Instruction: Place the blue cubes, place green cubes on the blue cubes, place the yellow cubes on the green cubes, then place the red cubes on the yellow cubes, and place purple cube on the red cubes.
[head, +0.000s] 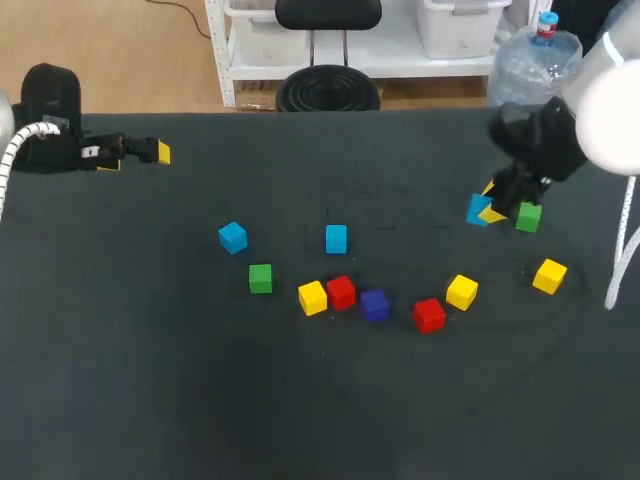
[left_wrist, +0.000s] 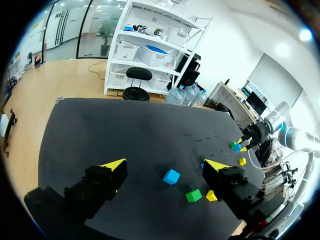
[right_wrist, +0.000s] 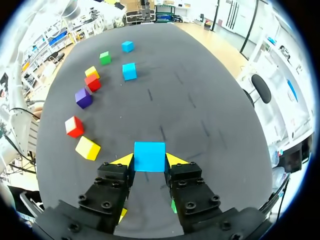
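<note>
My right gripper (right_wrist: 149, 161) is shut on a blue cube (right_wrist: 149, 156), held between its yellow tips at the table's right side (head: 478, 210). A green cube (head: 528, 216) lies right beside it. Two more blue cubes (head: 232, 237) (head: 336, 238) rest near the middle. In front of them lie a green cube (head: 260, 278), a yellow cube (head: 312, 297), a red cube (head: 341, 292), the purple cube (head: 374, 304), another red cube (head: 429, 314) and two yellow cubes (head: 461, 291) (head: 549, 275). My left gripper (left_wrist: 165, 166) stands open and empty at the far left (head: 140, 152).
The black table top (head: 200, 400) has bare cloth at the front and along the back. The loose cubes form a curved line across the middle, seen ahead of my right gripper in its wrist view.
</note>
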